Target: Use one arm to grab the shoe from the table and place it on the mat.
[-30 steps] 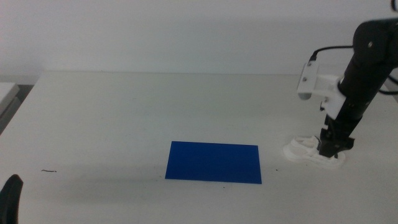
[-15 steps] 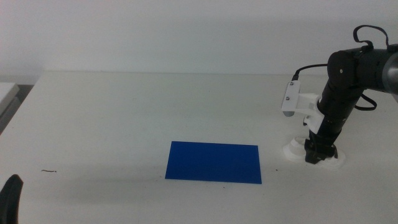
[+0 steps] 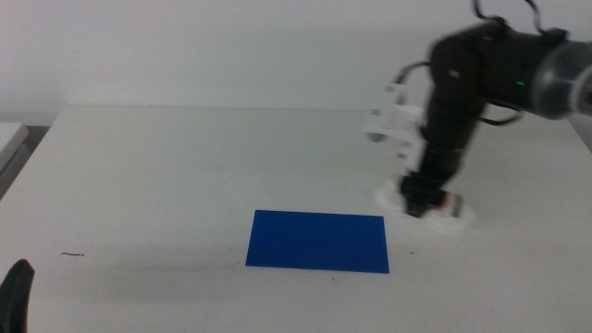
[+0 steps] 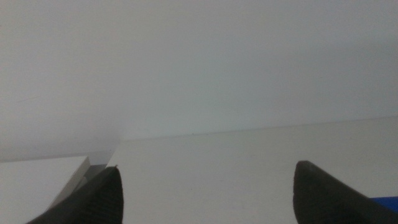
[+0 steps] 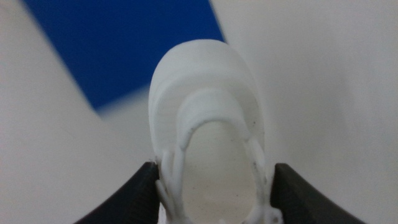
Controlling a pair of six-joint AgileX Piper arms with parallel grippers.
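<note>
The white shoe is just right of the blue mat, low over the white table; I cannot tell whether it touches the surface. My right gripper comes down from above and is shut on the shoe. In the right wrist view, the shoe's heel sticks out between the two dark jaws of the right gripper, and a corner of the mat lies beyond it. The left gripper waits at the bottom left corner, and in its own wrist view the left gripper is open with nothing in it.
A thin dark mark lies on the table at the left. A pale ledge sits past the table's left edge. A black cable loops above the right arm. A white wall rises behind the table.
The right arm has swung left with the shoe, from the table's right side to just beside the mat's right edge. The left gripper has stayed put.
</note>
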